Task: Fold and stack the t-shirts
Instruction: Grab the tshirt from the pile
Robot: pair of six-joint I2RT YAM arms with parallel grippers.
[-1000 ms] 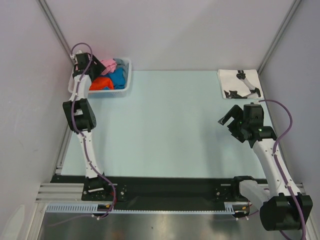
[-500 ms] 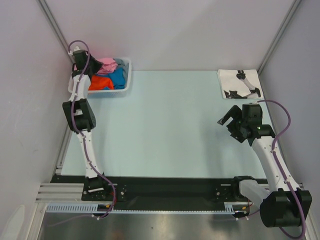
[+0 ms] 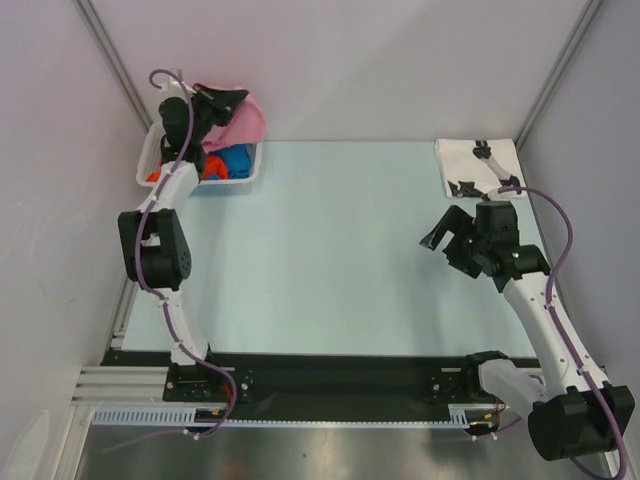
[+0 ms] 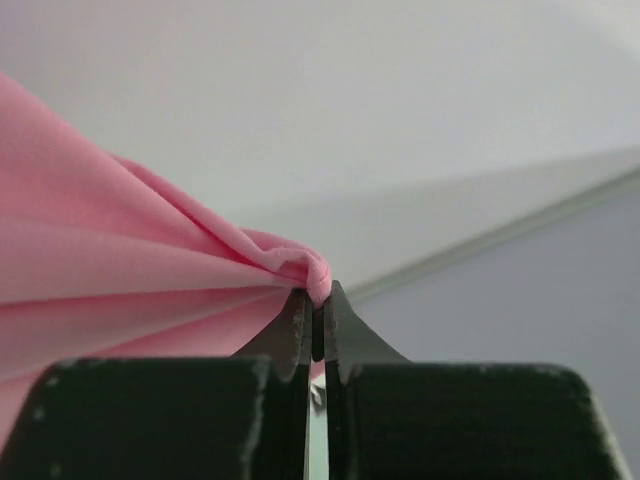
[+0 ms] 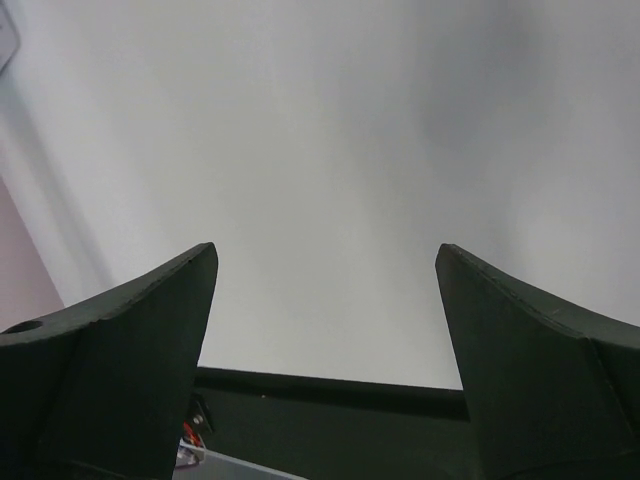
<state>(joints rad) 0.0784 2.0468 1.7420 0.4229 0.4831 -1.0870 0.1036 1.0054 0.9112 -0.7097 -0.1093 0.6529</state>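
In the top external view, the left gripper (image 3: 226, 99) is clamped on the pink t-shirt (image 3: 246, 123), which is held raised above the white lattice basket (image 3: 252, 172) at the table's (image 3: 330, 240) far left corner. A blue t-shirt (image 3: 236, 160) and an orange t-shirt (image 3: 214, 171) are seen inside the basket. A folded white t-shirt with black print (image 3: 478, 164) lies at the far right corner, and the right gripper (image 3: 440, 235) is held just near of it, fingers apart. In the left wrist view, the fingertips (image 4: 300, 325) are pressed together on a gathered fold of pink cloth (image 4: 120, 270). In the right wrist view, the fingers (image 5: 120, 350) are spread wide, with nothing between them.
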